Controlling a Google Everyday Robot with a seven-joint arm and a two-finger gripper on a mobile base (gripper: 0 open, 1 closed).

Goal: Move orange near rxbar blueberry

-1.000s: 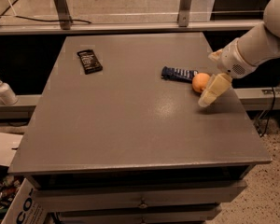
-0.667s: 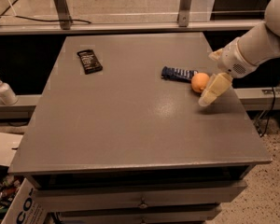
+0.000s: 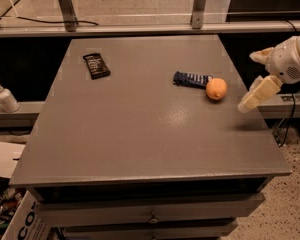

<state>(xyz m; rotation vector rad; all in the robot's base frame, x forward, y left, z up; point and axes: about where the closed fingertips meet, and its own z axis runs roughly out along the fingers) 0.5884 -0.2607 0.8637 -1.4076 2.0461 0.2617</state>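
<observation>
The orange point(image 3: 216, 89) lies near the right edge of the table point(image 3: 140, 144), just beside the rxbar blueberry point(image 3: 191, 79), with broad bare surface toward the front edge. The gripper point(image 3: 257, 76), spread wide and holding nothing, has drawn back from the orange to the right edge.

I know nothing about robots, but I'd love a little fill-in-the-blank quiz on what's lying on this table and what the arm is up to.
1. The orange lies beside the snack bar with the ____ wrapper.
2. The table holds ____ snack bars in all.
3. The tool hovers open at the table's edge near the orange, holding ____.
4. The other bar, far from the orange, is ____.

Missing words: blue; two; nothing; black.
</observation>
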